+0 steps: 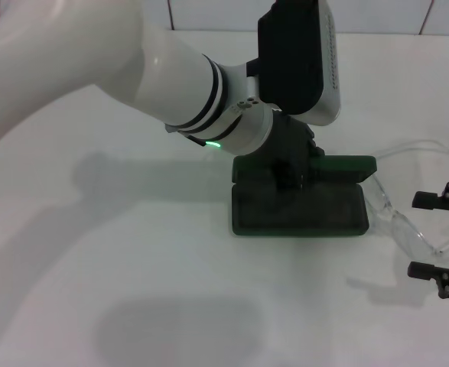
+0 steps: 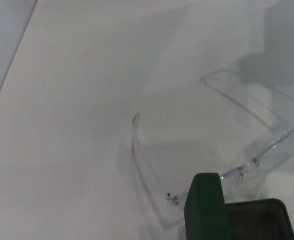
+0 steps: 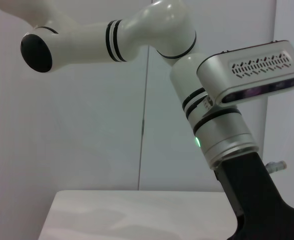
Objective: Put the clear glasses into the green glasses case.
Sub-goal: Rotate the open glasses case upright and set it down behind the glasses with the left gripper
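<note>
The green glasses case (image 1: 300, 212) lies open at mid-table, its lid (image 1: 345, 164) raised along the far side. My left gripper (image 1: 289, 172) reaches down onto the case near the lid's hinge side, and its fingers are hidden by its black body. The clear glasses (image 1: 396, 222) lie on the table just right of the case, one thin arm curving away toward the back. My right gripper (image 1: 414, 235) is open at the right edge, raised above the glasses' outer end. The left wrist view shows the glasses (image 2: 274, 140) beyond the case's lid edge (image 2: 207, 210).
The white table (image 1: 132, 267) stretches wide to the left and front of the case. A tiled wall (image 1: 209, 11) runs behind it. The left arm (image 3: 187, 75) and its black gripper body (image 3: 257, 200) fill the right wrist view.
</note>
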### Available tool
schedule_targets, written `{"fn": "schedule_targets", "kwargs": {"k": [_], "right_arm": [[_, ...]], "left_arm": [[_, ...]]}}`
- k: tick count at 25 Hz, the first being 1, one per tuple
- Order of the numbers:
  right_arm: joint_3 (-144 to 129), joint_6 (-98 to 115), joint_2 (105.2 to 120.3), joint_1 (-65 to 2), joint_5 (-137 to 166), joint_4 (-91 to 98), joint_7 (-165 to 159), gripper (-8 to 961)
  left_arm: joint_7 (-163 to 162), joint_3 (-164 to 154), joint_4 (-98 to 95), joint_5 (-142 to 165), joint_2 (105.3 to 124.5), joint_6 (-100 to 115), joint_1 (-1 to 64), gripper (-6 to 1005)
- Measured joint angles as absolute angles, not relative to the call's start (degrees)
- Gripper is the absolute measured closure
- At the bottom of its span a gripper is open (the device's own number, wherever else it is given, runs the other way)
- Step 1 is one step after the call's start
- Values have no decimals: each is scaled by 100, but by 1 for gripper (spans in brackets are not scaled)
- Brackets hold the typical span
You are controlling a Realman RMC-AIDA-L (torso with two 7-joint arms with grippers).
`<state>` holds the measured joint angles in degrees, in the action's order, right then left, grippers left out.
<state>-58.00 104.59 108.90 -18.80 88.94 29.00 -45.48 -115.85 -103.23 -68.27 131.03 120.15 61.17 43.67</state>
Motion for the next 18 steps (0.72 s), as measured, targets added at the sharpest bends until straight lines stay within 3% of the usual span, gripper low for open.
{"fn": "schedule_targets", "kwargs": {"k": [18], "right_arm": [[-5801,10459,10880,-1880,8894,2900,-4561,177]], "left_arm": [[-11723,-10336,-6851,13113,12009,6121,4378,695]]}}
